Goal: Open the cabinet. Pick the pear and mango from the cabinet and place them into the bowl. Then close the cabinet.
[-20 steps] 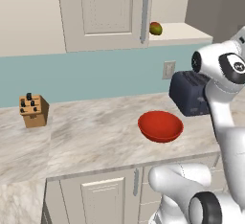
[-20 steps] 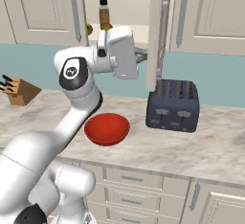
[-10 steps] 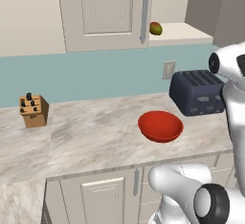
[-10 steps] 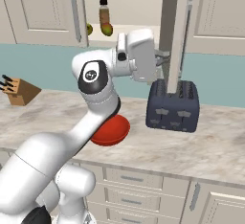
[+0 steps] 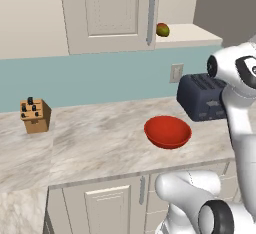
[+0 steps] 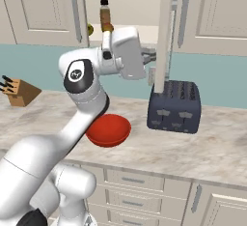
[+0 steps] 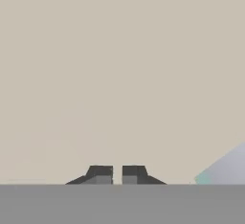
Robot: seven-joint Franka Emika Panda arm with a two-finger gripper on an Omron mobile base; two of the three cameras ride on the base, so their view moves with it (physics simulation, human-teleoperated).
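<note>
The cabinet point(image 5: 110, 8) has its left door shut and its right door point(image 6: 165, 36) swung out, seen edge-on above the toaster. On the pale shelf inside lies the mango point(image 5: 162, 29). In the right base view a sliver of the pear point(image 6: 90, 28) peeks out beside a brown bottle. The red bowl point(image 5: 167, 131) sits on the counter under the shelf, and nothing is in it. My gripper point(image 6: 151, 57) is raised at shelf height, its tips at the open door's edge. In the hand view the fingertips point(image 7: 101, 174) stand close together, holding nothing, facing a plain cream surface.
A dark toaster point(image 5: 202, 96) stands right of the bowl, directly below the open door. The black-capped bottle point(image 6: 104, 15) stands on the shelf behind my hand. A knife block point(image 5: 34, 115) sits far left on the counter. In the right base view my arm passes in front of the bowl point(image 6: 108, 129).
My hand swung right against the open door half a second ago and has since drawn back a little to the left. The fruits and the bowl have stayed put.
</note>
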